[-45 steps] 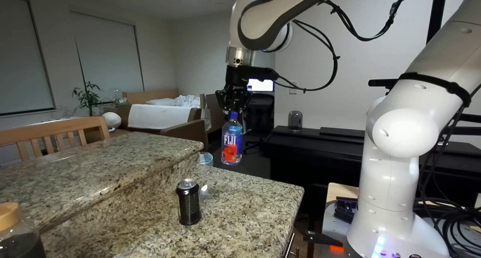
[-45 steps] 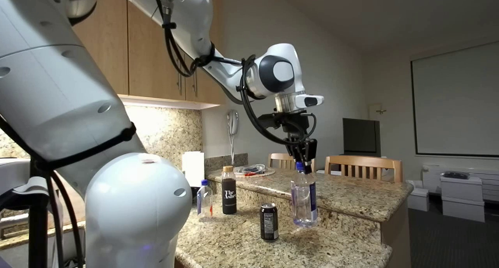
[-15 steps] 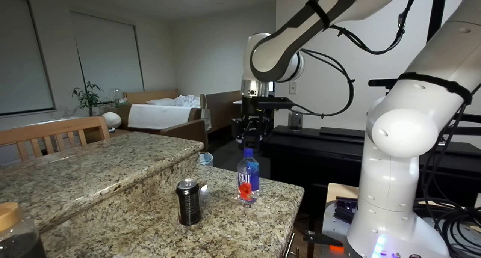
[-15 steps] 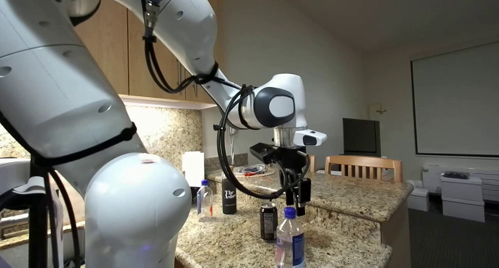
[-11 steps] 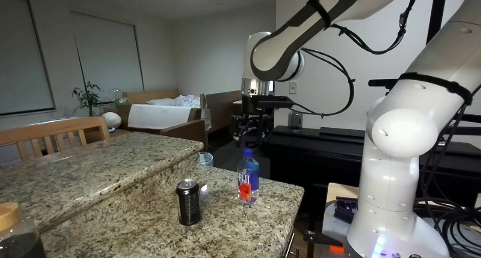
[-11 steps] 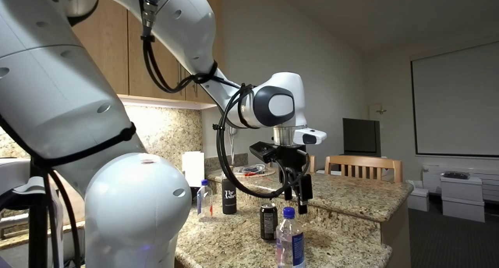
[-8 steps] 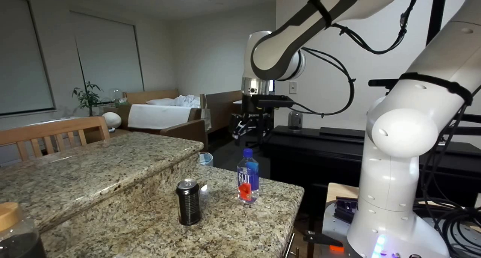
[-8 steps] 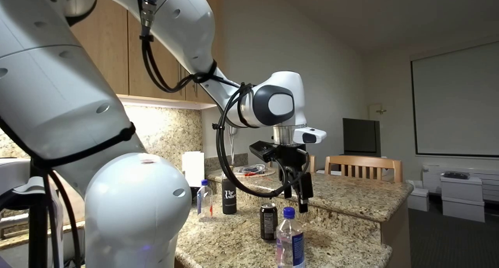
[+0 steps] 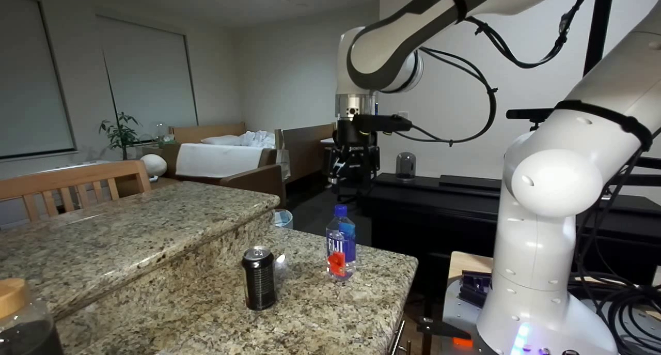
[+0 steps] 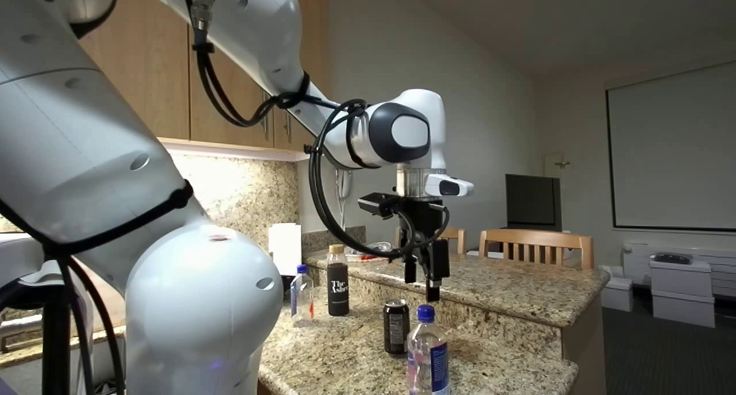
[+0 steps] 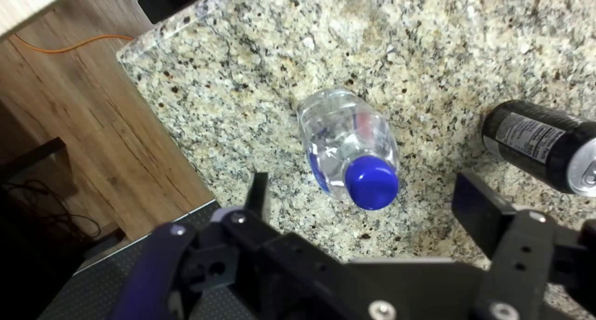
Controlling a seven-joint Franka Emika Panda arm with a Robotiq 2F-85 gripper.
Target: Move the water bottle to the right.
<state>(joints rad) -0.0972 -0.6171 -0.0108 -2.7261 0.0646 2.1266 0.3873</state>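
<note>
The water bottle [image 9: 341, 244], clear with a blue cap, blue label and red mark, stands upright on the lower granite counter. In an exterior view the water bottle [image 10: 426, 357] is cut off at the bottom edge, in front of the dark can [image 10: 397, 327]. My gripper [image 10: 422, 288] hangs above the bottle, apart from its cap. Seen from the wrist, the jaws of my gripper [image 11: 361, 185] are spread wide. The blue cap [image 11: 371, 182] shows below and between them, touched by neither finger. The can [image 11: 531, 143] lies beyond the right finger in that view.
A raised granite ledge [image 9: 155, 215] runs along the lower counter. A dark bottle with a wooden cap [image 10: 338, 286] and a second clear blue-capped bottle [image 10: 302, 296] stand farther back. The counter's edge [image 11: 158, 112] drops to the wooden floor near the bottle.
Three seconds ago the bottle hung in my gripper. It was lowered onto the counter and let go; the jaws opened, and the arm has since risen clear while the bottle stayed put.
</note>
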